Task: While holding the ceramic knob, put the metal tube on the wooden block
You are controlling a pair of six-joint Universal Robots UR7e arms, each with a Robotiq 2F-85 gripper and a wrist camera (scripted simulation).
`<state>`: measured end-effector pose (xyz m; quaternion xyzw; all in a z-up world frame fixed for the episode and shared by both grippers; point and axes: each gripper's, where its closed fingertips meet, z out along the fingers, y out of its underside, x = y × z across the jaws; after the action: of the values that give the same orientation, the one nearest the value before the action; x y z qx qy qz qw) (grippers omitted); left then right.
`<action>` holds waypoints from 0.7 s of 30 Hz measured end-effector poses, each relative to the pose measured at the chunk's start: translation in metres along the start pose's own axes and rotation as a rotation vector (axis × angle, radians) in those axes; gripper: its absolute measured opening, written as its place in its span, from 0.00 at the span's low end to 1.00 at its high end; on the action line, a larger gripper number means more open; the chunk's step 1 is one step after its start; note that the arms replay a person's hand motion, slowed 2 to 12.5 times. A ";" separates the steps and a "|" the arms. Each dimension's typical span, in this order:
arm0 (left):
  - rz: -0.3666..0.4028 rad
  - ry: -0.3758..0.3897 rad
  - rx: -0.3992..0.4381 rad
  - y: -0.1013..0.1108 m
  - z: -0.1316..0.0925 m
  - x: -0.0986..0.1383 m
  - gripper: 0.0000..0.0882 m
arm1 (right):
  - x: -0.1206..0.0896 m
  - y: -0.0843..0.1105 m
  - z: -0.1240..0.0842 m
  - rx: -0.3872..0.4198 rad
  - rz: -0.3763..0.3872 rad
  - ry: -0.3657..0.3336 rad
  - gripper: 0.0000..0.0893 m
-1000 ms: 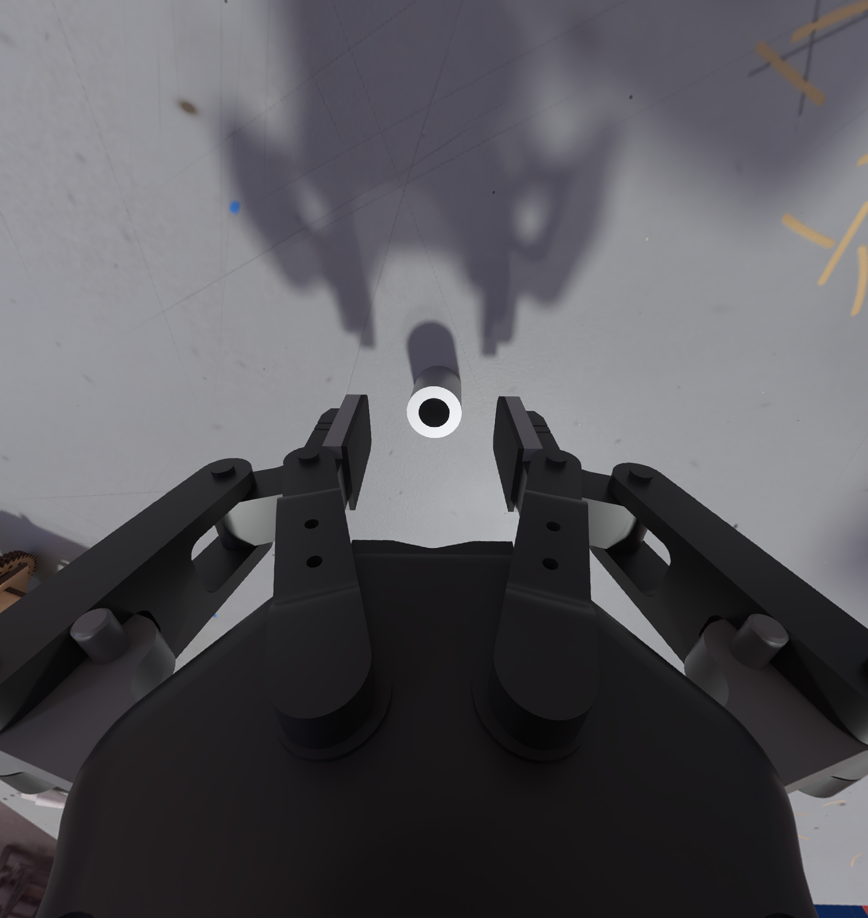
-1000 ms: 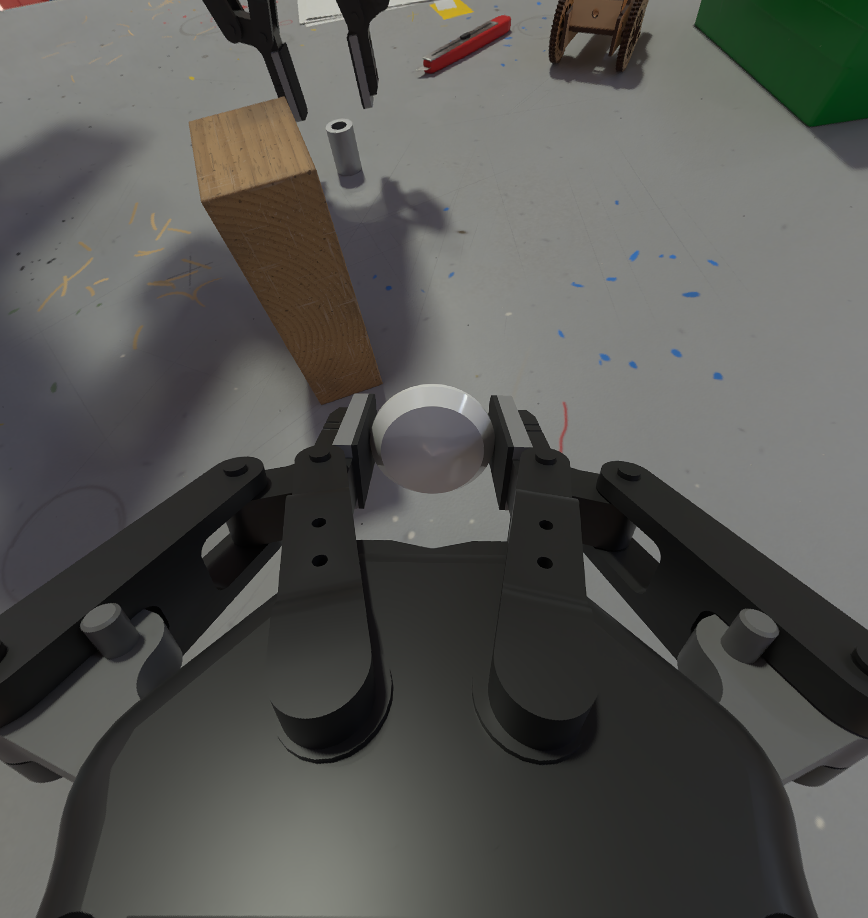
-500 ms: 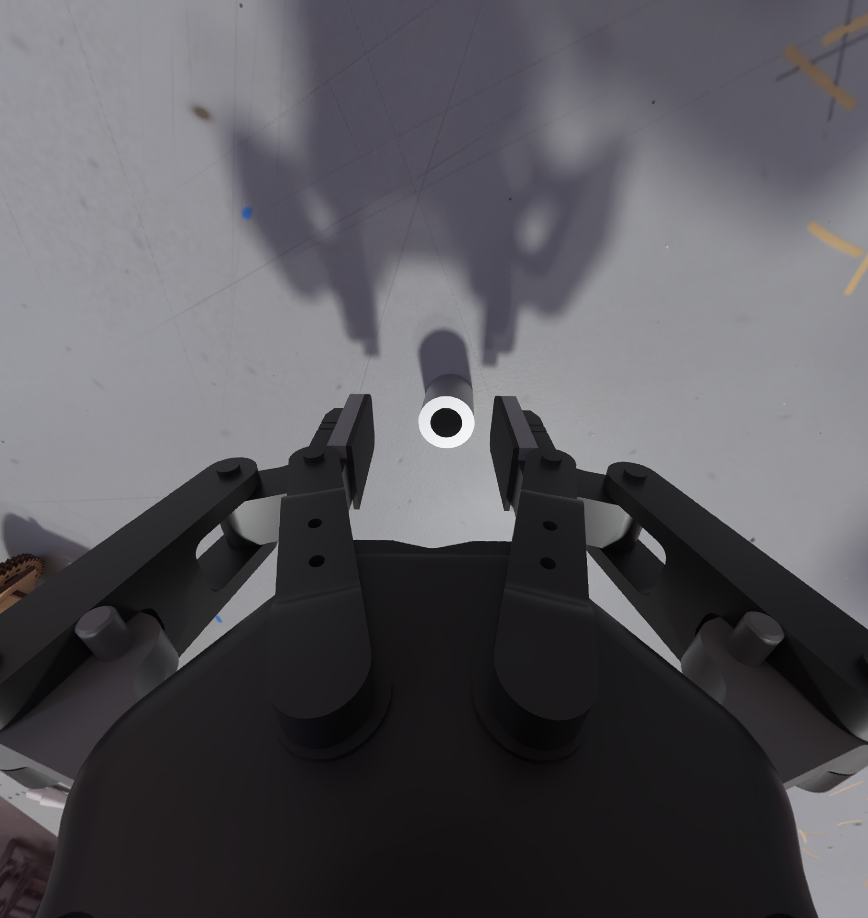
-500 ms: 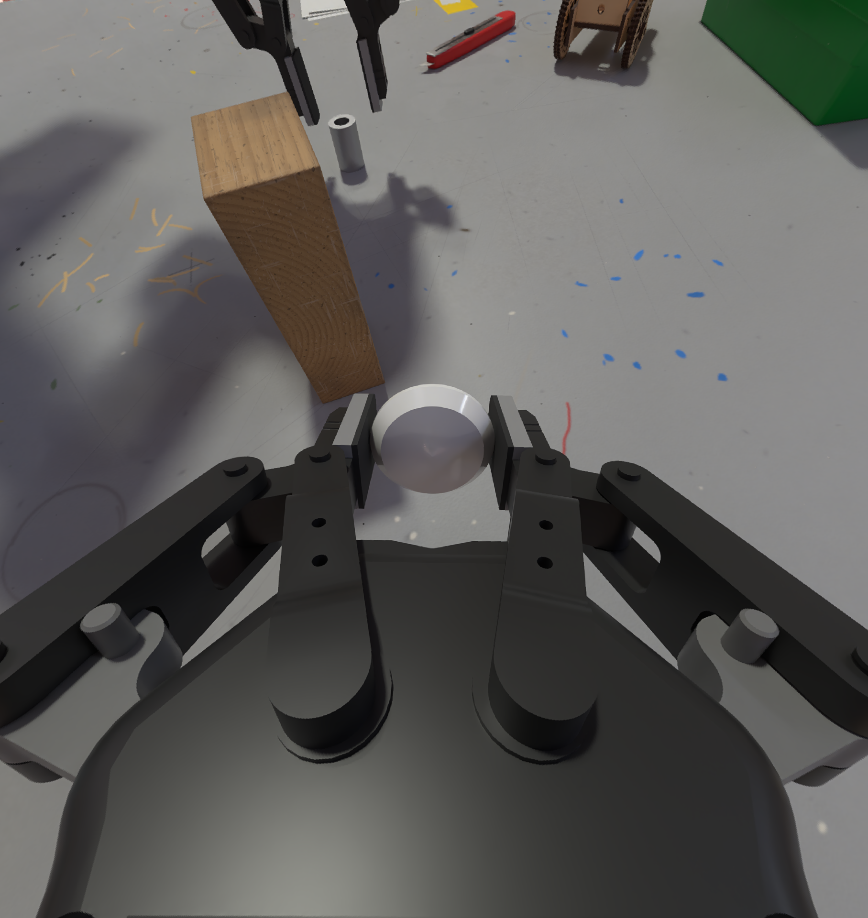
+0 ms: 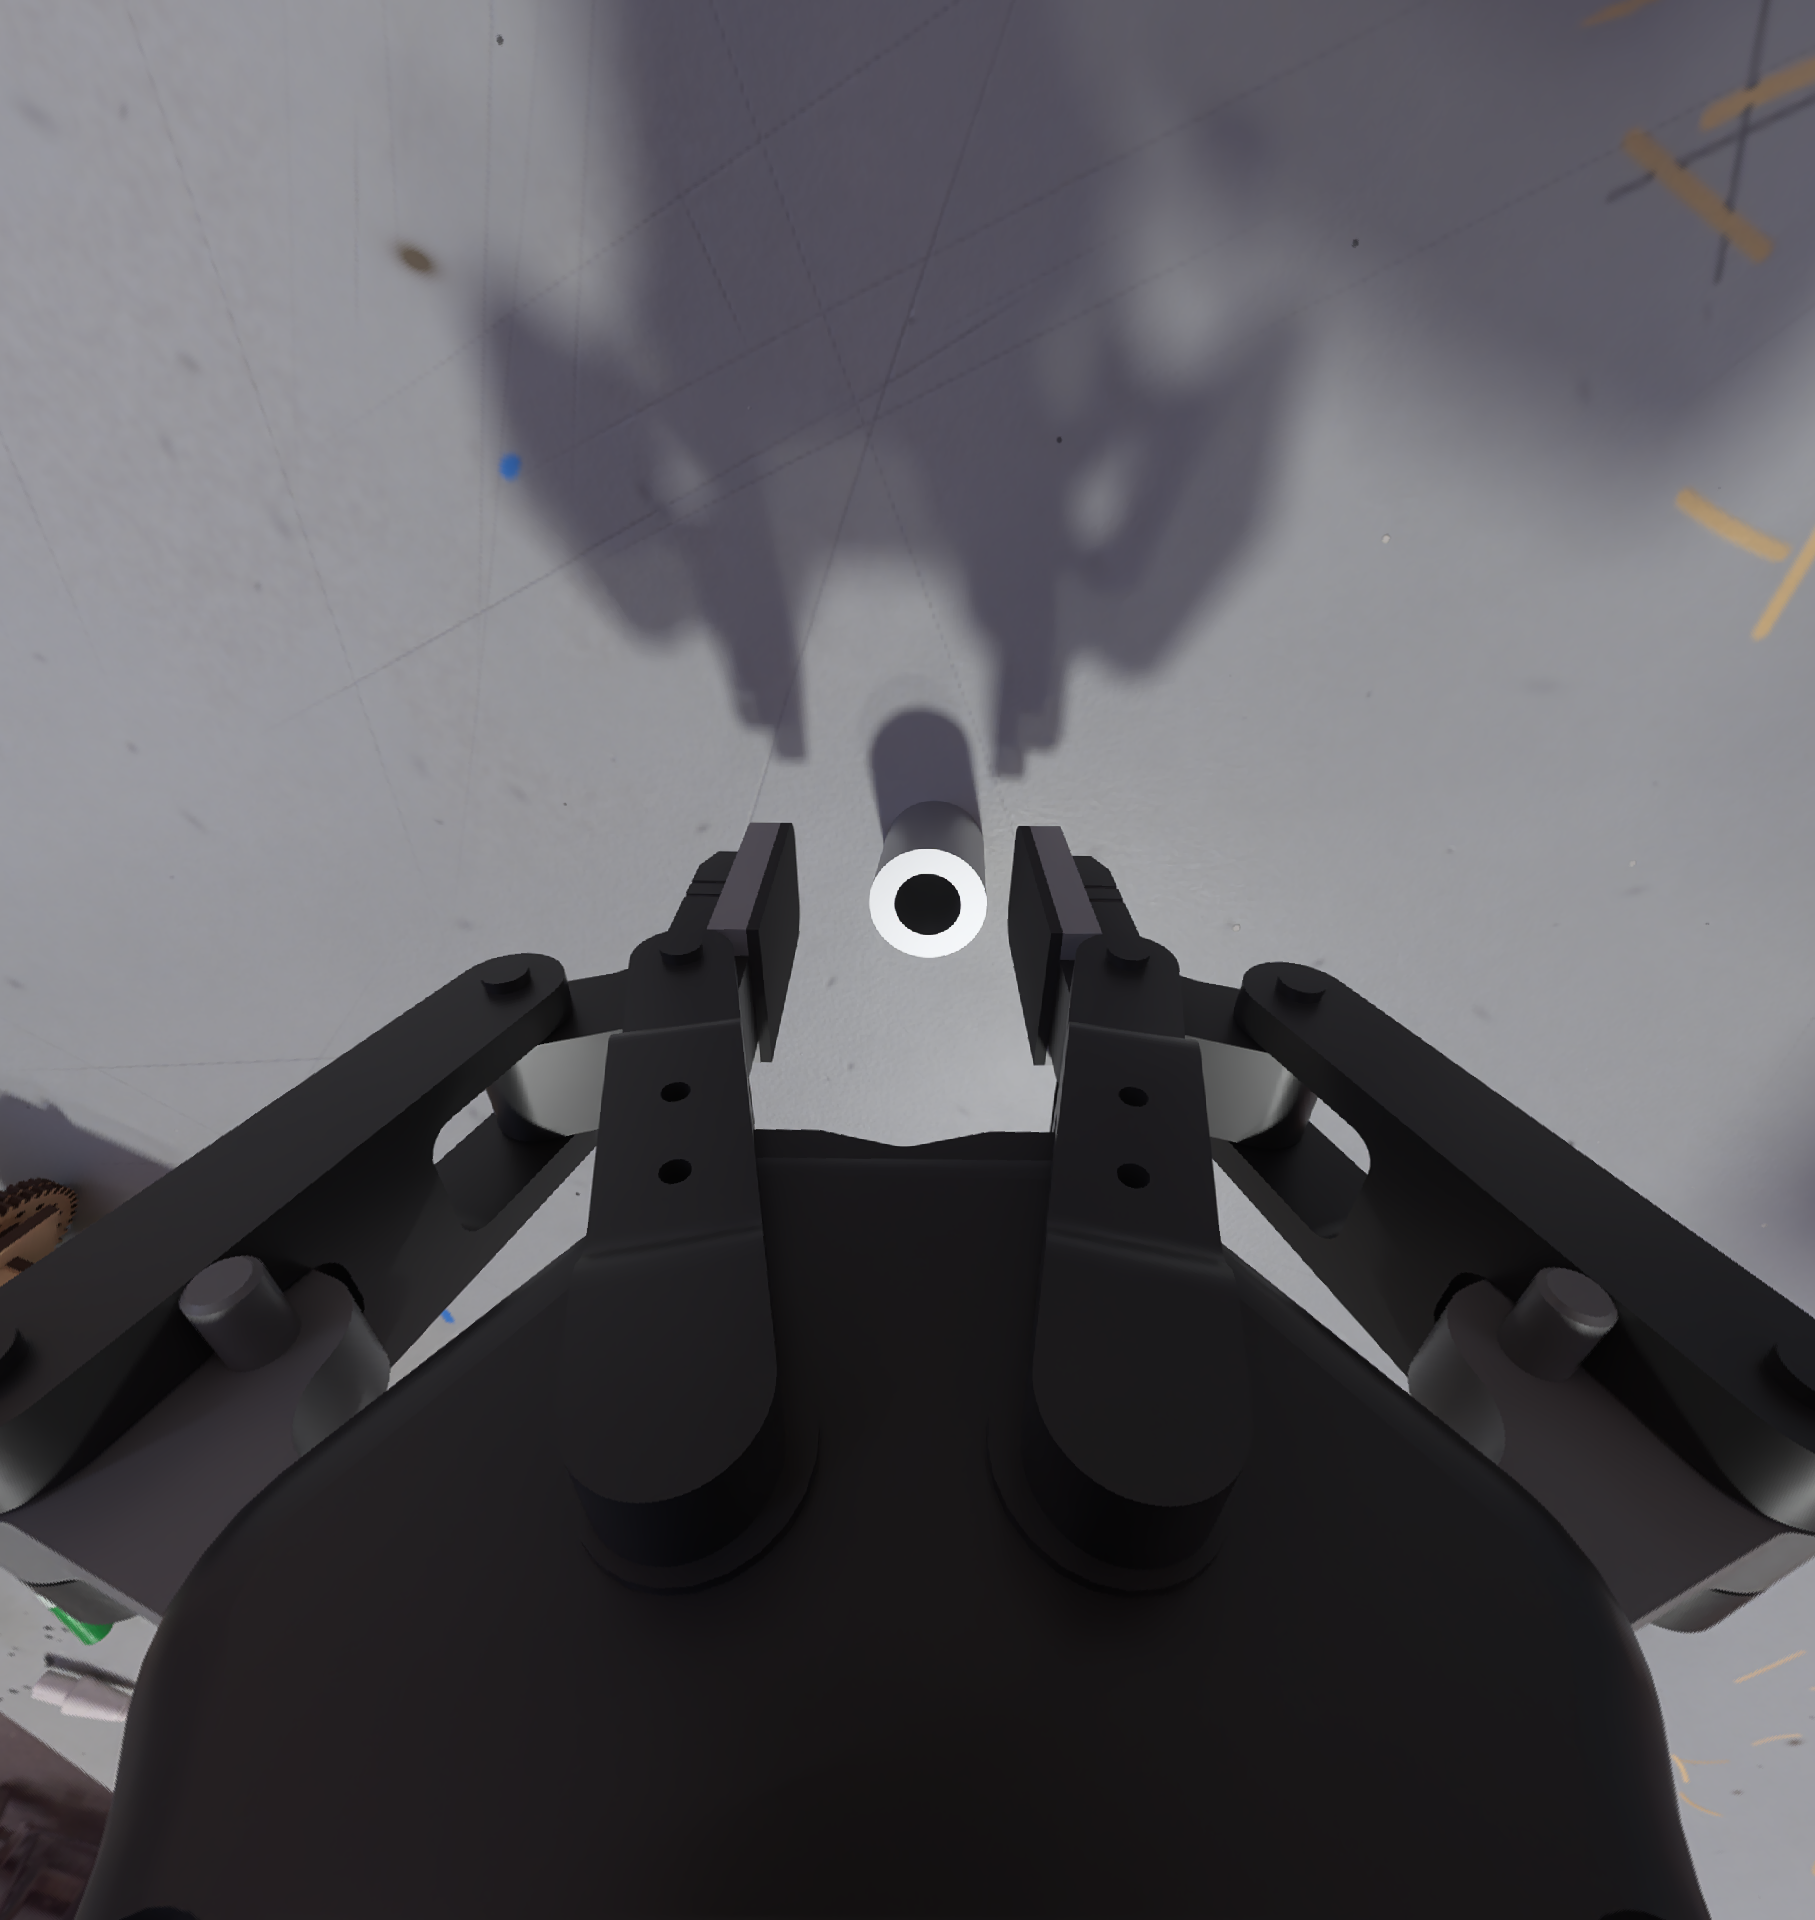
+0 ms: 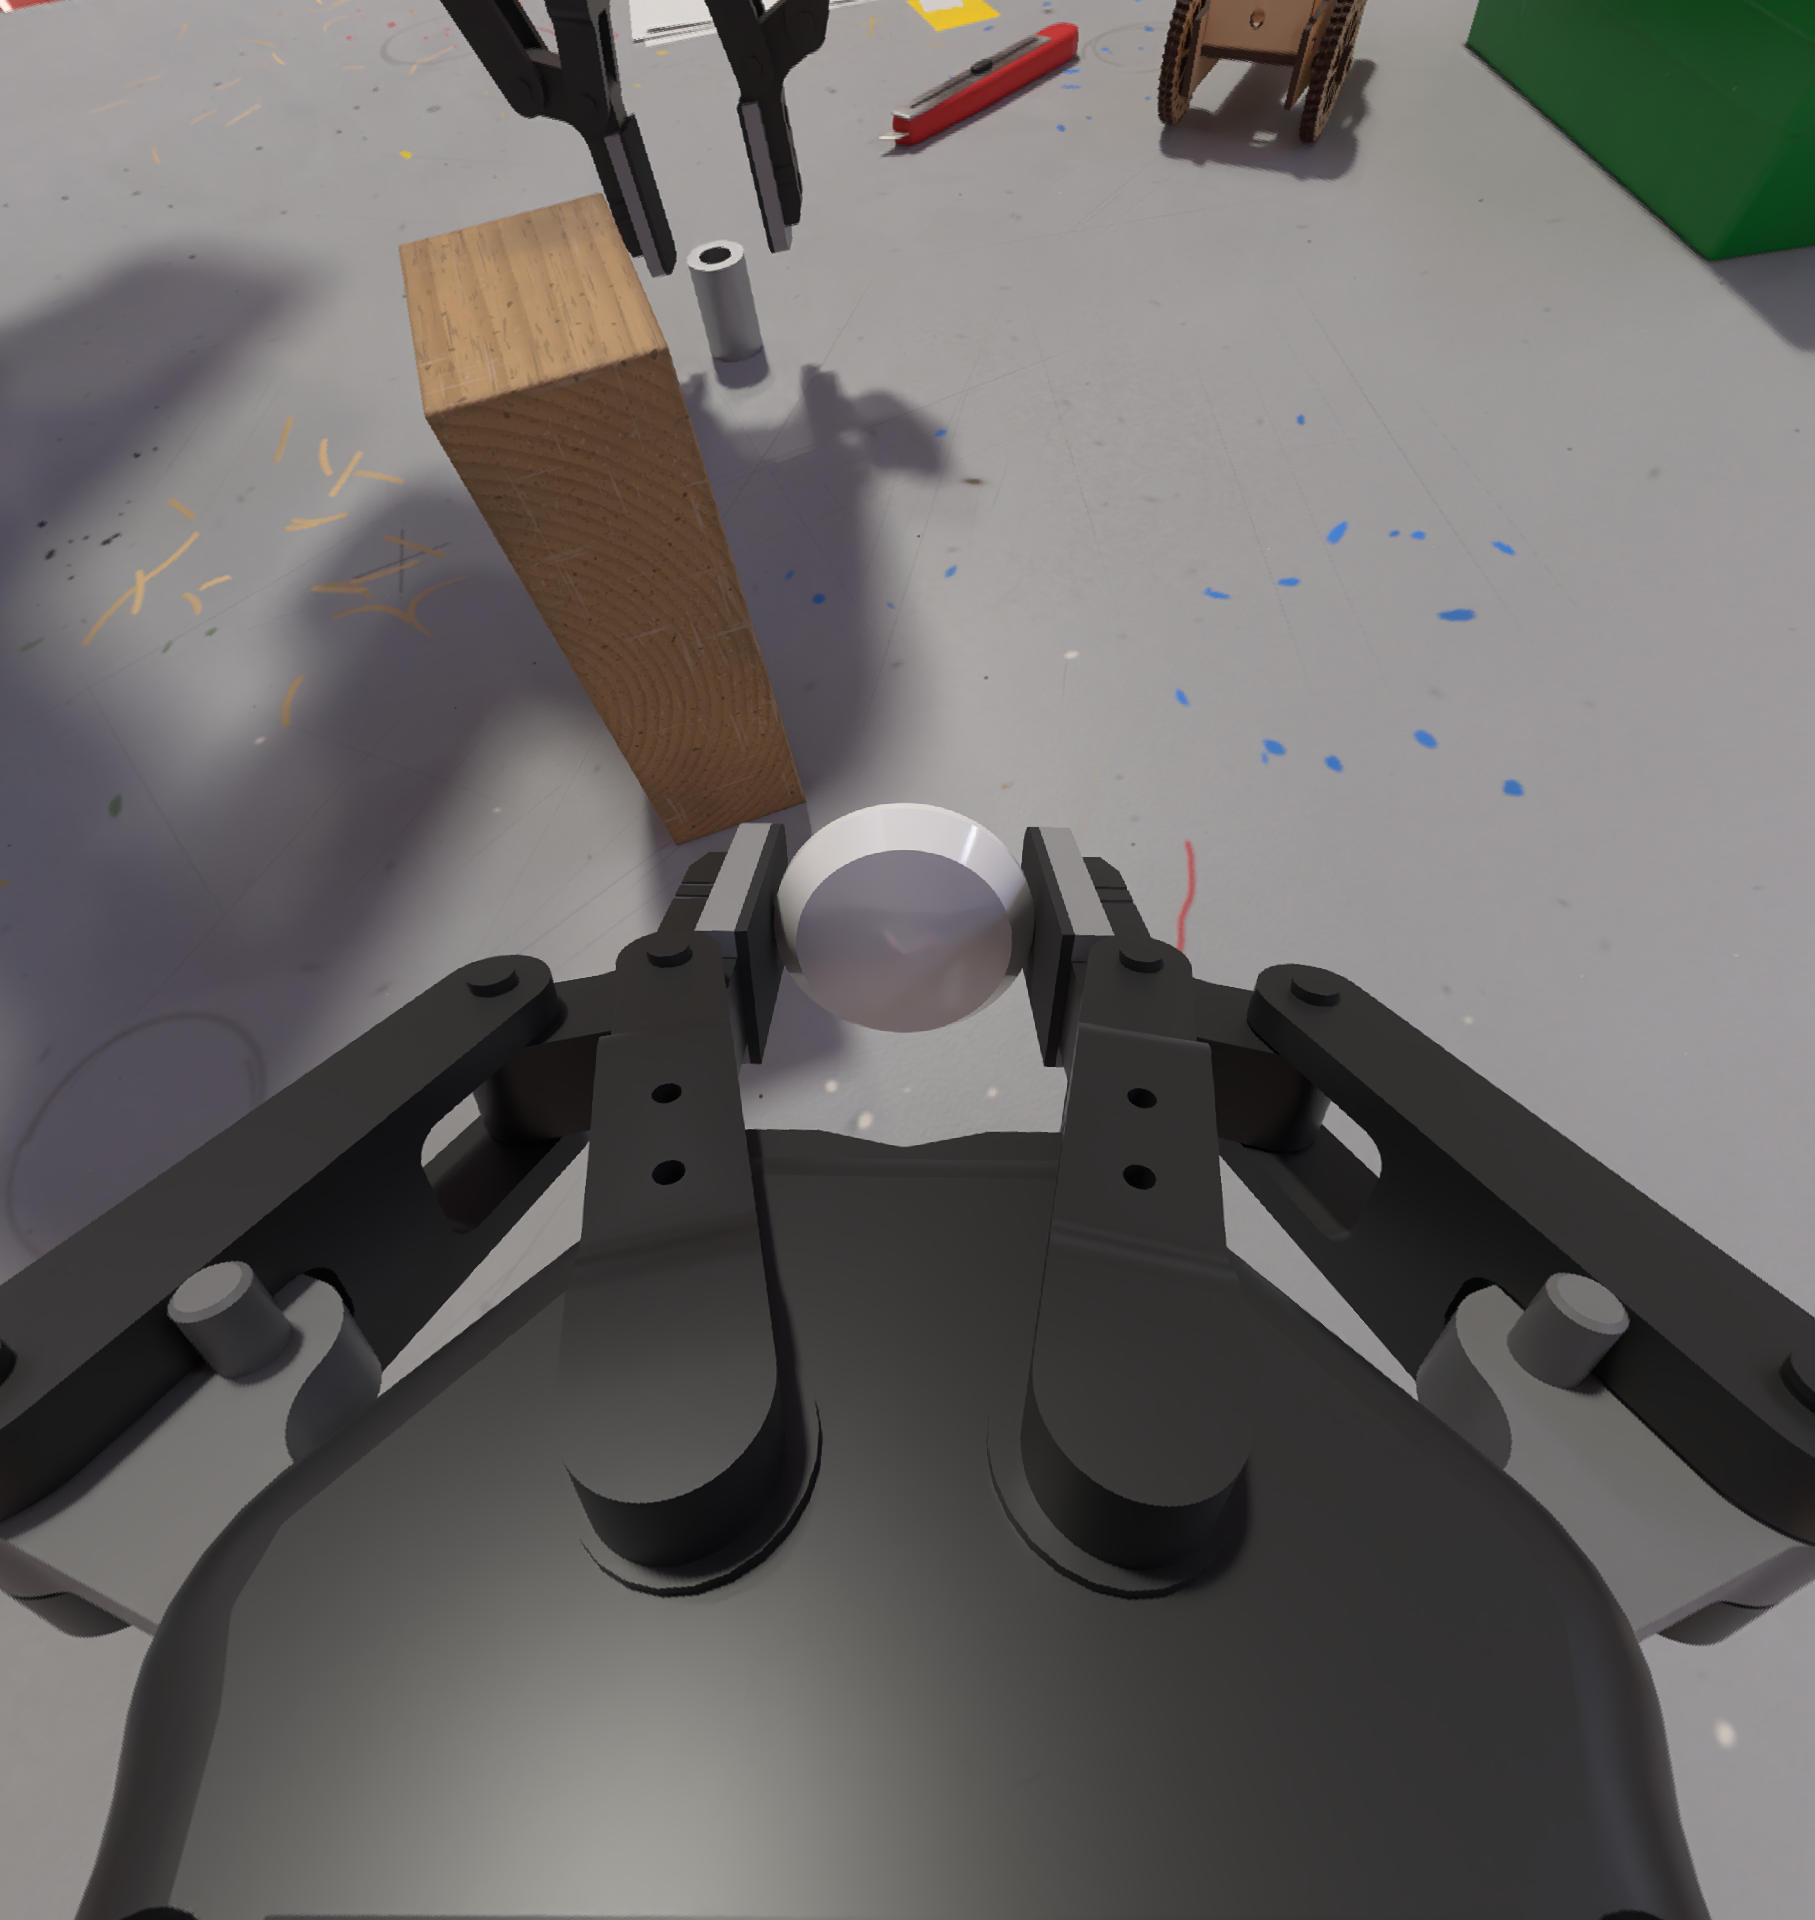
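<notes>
Timber first: the tall rectangular light-brown wooden block [image 6: 591, 499] stands on end on the grey floor [image 6: 1298, 935]. Just right of the block stands the short upright grey metal tube [image 6: 728, 307], untouched, under the left gripper [image 6: 711, 244], whose jaws are spread. Right of the block's base, the right gripper [image 6: 901, 914] clenches the round white ceramic knob [image 6: 901, 920].

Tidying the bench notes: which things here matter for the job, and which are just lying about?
Job: ceramic knob in right hand; metal tube under open left hand; wooden block.
Lying about: red utility knife, wooden wheeled cart, green box.
</notes>
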<state>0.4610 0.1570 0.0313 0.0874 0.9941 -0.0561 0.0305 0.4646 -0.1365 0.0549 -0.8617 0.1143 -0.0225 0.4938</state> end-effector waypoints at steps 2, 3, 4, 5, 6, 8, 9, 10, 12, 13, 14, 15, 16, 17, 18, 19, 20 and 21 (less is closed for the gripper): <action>-0.001 0.003 -0.004 0.001 0.001 0.000 0.42 | 0.000 0.000 0.000 0.000 0.000 0.000 0.45; -0.001 0.004 -0.007 0.001 0.001 0.001 0.41 | 0.000 0.000 0.000 0.000 0.001 0.000 0.45; -0.001 0.006 -0.010 0.001 0.001 0.001 0.41 | 0.000 0.000 0.000 0.000 0.001 0.000 0.45; -0.001 0.007 -0.012 0.002 0.002 0.001 0.41 | 0.000 0.000 0.000 0.000 0.001 0.000 0.45; -0.002 0.009 -0.015 0.002 0.002 0.002 0.41 | 0.000 0.000 0.000 0.000 0.000 0.000 0.45; -0.002 0.011 -0.019 0.003 0.003 0.002 0.41 | 0.000 0.000 0.000 -0.001 0.000 0.001 0.45; -0.002 0.013 -0.021 0.003 0.003 0.002 0.40 | 0.000 0.000 0.000 -0.001 -0.001 0.001 0.45; -0.003 0.014 -0.022 0.003 0.003 0.003 0.40 | 0.000 0.000 0.000 -0.001 -0.001 0.001 0.45; -0.004 0.016 -0.025 0.003 0.004 0.003 0.40 | 0.000 0.000 0.000 -0.001 -0.001 0.001 0.45; -0.004 0.017 -0.025 0.003 0.004 0.003 0.40 | 0.000 0.000 0.000 -0.001 -0.001 0.000 0.45; -0.005 0.017 -0.026 0.004 0.004 0.003 0.40 | 0.000 0.000 0.000 -0.001 -0.002 0.000 0.45; -0.005 0.018 -0.027 0.004 0.005 0.003 0.40 | 0.000 0.000 0.000 -0.001 -0.001 0.000 0.45; -0.005 0.018 -0.028 0.004 0.005 0.003 0.40 | 0.000 0.000 0.000 -0.001 -0.001 0.000 0.45; -0.006 0.018 -0.028 0.004 0.005 0.004 0.39 | 0.000 0.000 0.001 -0.002 -0.001 0.000 0.45; -0.006 0.018 -0.029 0.004 0.005 0.004 0.39 | 0.000 0.000 0.001 -0.002 -0.001 0.000 0.45; -0.006 0.018 -0.029 0.004 0.005 0.004 0.39 | 0.000 0.000 0.001 -0.003 -0.001 0.000 0.45; -0.006 0.018 -0.030 0.004 0.006 0.004 0.39 | 0.000 0.000 0.001 -0.003 -0.001 0.001 0.45; -0.006 0.018 -0.030 0.004 0.006 0.004 0.38 | 0.000 0.000 0.001 -0.003 -0.001 0.001 0.45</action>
<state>0.4583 0.1613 0.0248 0.0844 0.9953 -0.0406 0.0226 0.4644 -0.1359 0.0545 -0.8626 0.1139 -0.0230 0.4925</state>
